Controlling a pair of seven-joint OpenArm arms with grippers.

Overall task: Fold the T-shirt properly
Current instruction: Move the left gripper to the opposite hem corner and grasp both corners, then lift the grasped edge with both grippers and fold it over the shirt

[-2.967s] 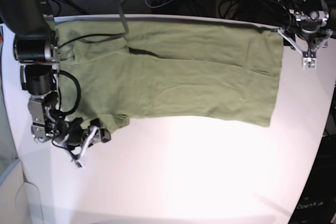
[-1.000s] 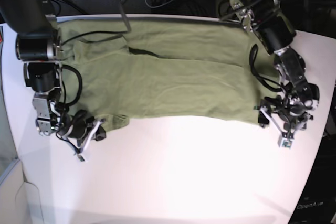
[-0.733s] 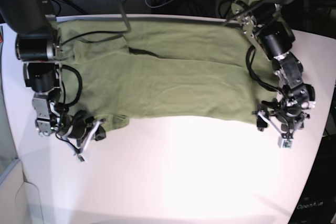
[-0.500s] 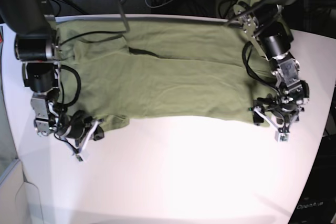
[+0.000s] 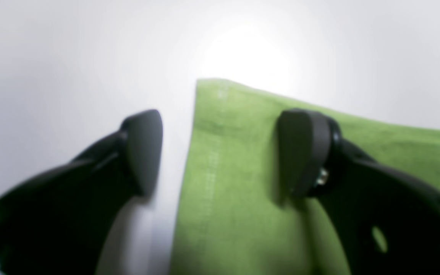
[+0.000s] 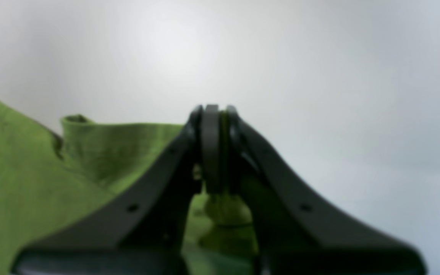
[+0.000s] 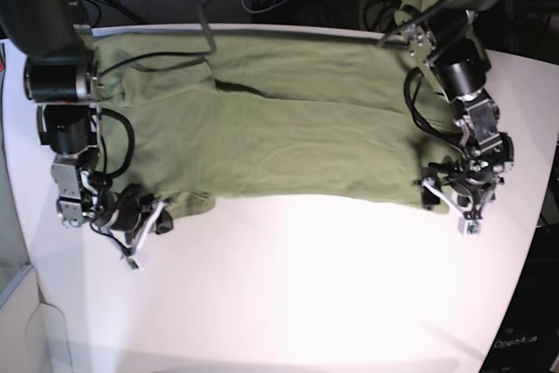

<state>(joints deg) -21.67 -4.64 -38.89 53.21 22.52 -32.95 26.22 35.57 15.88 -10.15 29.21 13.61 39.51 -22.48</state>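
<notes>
T-shirt point(image 7: 288, 120) lies half-folded lengthwise; your right gripper point(image 6: 212, 149) pinches its sleeve, left gripper point(image 5: 220, 152) gapes astride the hem corner (ungrasped).

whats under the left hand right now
Under the left hand, one corner of the T-shirt lies flat on the white table. One finger sits over the cloth, the other over bare table. What the shirt covers is hidden.
</notes>
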